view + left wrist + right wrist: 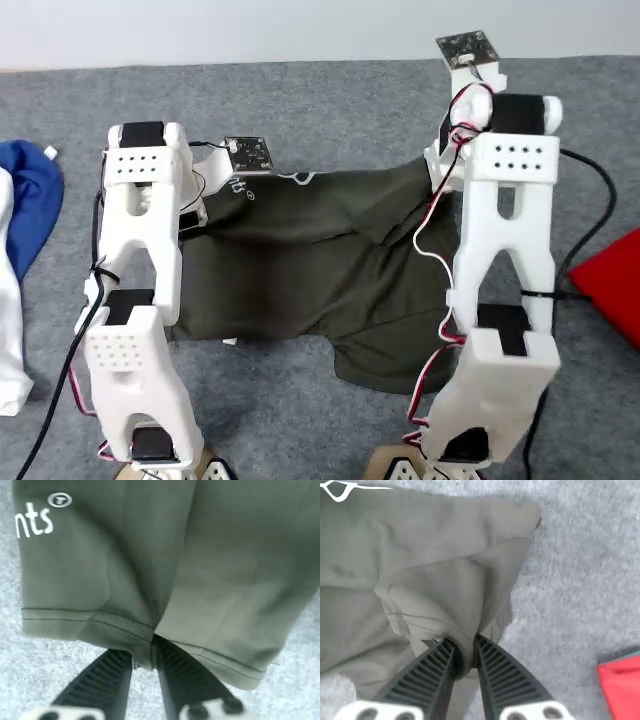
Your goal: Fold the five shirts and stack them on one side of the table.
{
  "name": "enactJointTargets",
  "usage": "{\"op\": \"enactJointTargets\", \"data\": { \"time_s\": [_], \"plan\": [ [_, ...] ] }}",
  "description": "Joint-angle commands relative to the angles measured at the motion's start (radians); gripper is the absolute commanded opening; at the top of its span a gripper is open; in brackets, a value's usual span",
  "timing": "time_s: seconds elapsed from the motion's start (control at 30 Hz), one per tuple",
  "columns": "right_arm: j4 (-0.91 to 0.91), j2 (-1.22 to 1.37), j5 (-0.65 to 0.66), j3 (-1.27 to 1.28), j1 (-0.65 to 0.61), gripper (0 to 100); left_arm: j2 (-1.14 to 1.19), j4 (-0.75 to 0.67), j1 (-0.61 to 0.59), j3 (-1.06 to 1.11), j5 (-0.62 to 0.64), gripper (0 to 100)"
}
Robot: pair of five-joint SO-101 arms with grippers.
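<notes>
Centrally, an olive-green shirt (320, 270) of soft knit lies rumpled across the grey, felt-like tabletop (330, 110) between the two arms; the left end effector (142, 652) — ribbed black jaws nearly closed — pinches its stitched hem; the right end effector (464, 647) likewise clamps a bunched fold of the fabric; a blue shirt (30, 200) and a white shirt (8, 330) lie at the left arm's side; a red shirt (610, 280) lies at the right arm's side.
</notes>
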Motion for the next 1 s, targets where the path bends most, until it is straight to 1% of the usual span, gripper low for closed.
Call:
{"op": "enactJointTargets", "data": {
  "time_s": [0.0, 0.1, 0.27, 0.33, 0.57, 0.73, 0.8, 0.97],
  "plan": [
    [0.044, -0.162, 0.000, 0.123, -0.012, 0.8, -0.069, 0.031, -0.017, 0.001, -0.014, 0],
    [0.042, -0.269, -0.058, 0.249, -0.045, 0.8, -0.089, 0.032, -0.029, 0.015, -0.014, 0],
    [0.042, -0.421, -0.069, 0.439, -0.077, 0.8, -0.195, 0.032, -0.026, 0.131, -0.034, 0],
    [0.042, -0.470, -0.069, 0.506, -0.074, 0.8, -0.241, 0.032, -0.026, 0.203, -0.063, 0],
    [0.041, -0.611, -0.063, 0.749, -0.036, 0.8, -0.330, 0.032, -0.035, 0.390, -0.092, 0],
    [0.036, -0.710, -0.058, 0.887, -0.022, 0.8, -0.338, 0.031, -0.074, 0.432, -0.114, 0],
    [0.036, -0.743, -0.031, 0.931, -0.019, 0.8, -0.336, 0.031, -0.098, 0.443, -0.123, 0],
    [0.036, -0.794, -0.005, 0.973, -0.001, 0.8, -0.336, 0.031, -0.172, 0.478, -0.166, 0]
  ]
}}
